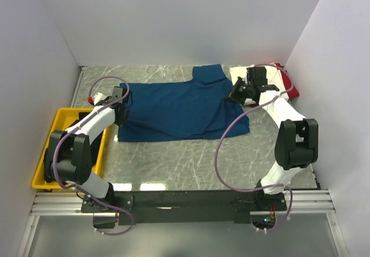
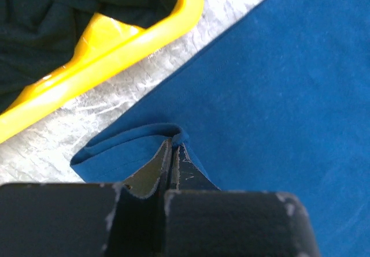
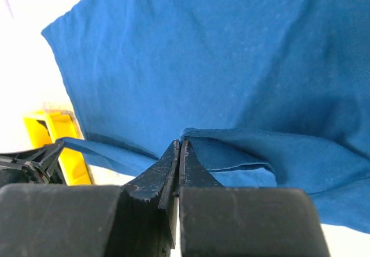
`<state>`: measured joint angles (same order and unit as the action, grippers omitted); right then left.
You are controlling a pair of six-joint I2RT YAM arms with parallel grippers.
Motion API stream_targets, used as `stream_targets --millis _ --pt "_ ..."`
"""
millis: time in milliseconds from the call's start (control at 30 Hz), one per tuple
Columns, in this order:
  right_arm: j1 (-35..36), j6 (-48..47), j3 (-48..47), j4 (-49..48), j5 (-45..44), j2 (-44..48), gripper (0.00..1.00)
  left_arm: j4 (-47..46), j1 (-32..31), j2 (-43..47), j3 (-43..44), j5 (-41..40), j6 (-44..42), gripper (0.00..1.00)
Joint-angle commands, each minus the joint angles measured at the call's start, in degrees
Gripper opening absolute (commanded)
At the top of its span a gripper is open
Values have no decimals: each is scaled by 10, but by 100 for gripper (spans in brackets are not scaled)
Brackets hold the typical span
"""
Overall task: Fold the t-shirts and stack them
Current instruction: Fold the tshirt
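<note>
A blue t-shirt [image 1: 179, 110] lies spread out on the marble table, one sleeve toward the back. My left gripper [image 1: 122, 96] is shut on its left edge; in the left wrist view, the hem [image 2: 133, 144] is folded up into the closed tips of my left gripper [image 2: 173, 142]. My right gripper [image 1: 236, 90] is shut on the right edge, where a raised fold of the blue t-shirt [image 3: 231, 147] sits in my right gripper [image 3: 181, 145]. A white t-shirt [image 1: 238, 72] and a red one [image 1: 291, 87] lie at the back right. Black t-shirts [image 2: 46, 20] fill the yellow tray.
The yellow tray [image 1: 43, 153] stands at the table's left edge beside the left arm, its rim [image 2: 115, 43] close to the shirt's hem. White walls close in the table on three sides. Bare marble [image 1: 185, 159] lies between the shirt and the arm bases.
</note>
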<state>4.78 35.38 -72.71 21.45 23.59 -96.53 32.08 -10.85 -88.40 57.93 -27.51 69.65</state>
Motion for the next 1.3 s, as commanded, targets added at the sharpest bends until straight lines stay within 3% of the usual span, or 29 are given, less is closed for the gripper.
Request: stream_targets --millis 0,633,1267 --pt "-28 -7 -26 -26 22 -2 0 6 13 -1 25 -18 -6 0" --pt "-89 10 -26 -69 66 -36 0 -3 38 -56 50 -6 -26 1" --pt "-58 7 -154 -13 41 -114 0 -3 39 -91 81 3 -30 1"
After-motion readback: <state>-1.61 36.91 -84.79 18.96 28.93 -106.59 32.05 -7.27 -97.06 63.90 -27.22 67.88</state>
